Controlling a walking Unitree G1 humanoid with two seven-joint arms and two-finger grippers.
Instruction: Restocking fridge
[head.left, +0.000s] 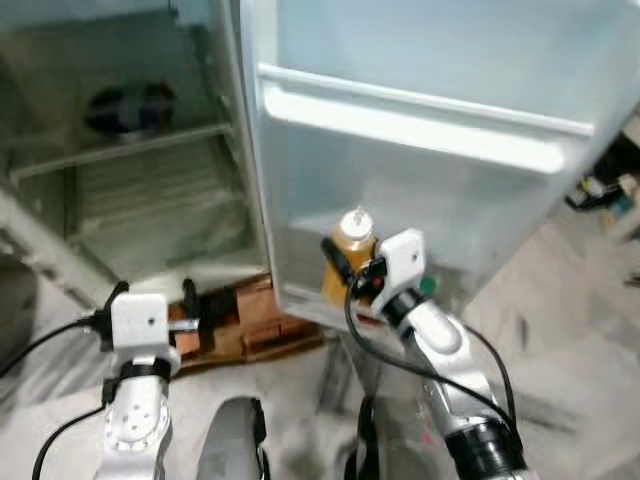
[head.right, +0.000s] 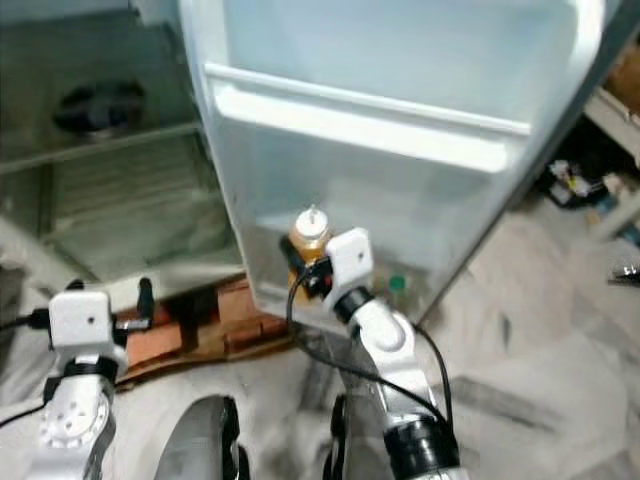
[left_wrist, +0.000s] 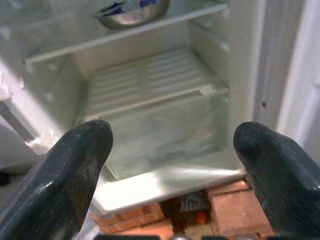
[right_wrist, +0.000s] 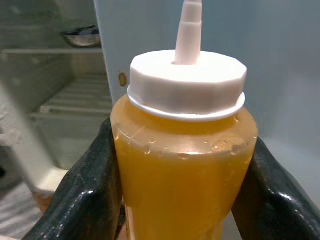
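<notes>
The fridge door (head.left: 420, 150) stands open, its white shelf rail (head.left: 410, 125) running above the right gripper (head.left: 350, 275). Left of the door, the fridge's inner shelf (left_wrist: 125, 30) carries a metal bowl (left_wrist: 131, 11); bricks (head.left: 255, 320) lie under the fridge's lower edge. The squeeze bottle (right_wrist: 182, 165), upright against the door's inside, holds orange-yellow liquid under a white nozzle cap (right_wrist: 187, 82); the right fingers (right_wrist: 87, 200) clamp its sides. The left gripper (left_wrist: 172, 165) hovers before the fridge's lower compartment, fingers spread wide and empty.

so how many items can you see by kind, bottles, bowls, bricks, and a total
squeeze bottle: 1, orange liquid, white nozzle cap, held upright in the right gripper at the open fridge door
green-capped bottle: 1, in the fridge door
metal bowl: 1, on the fridge shelf
bricks: a stack under the fridge, number unclear
Total counted: 3
</notes>
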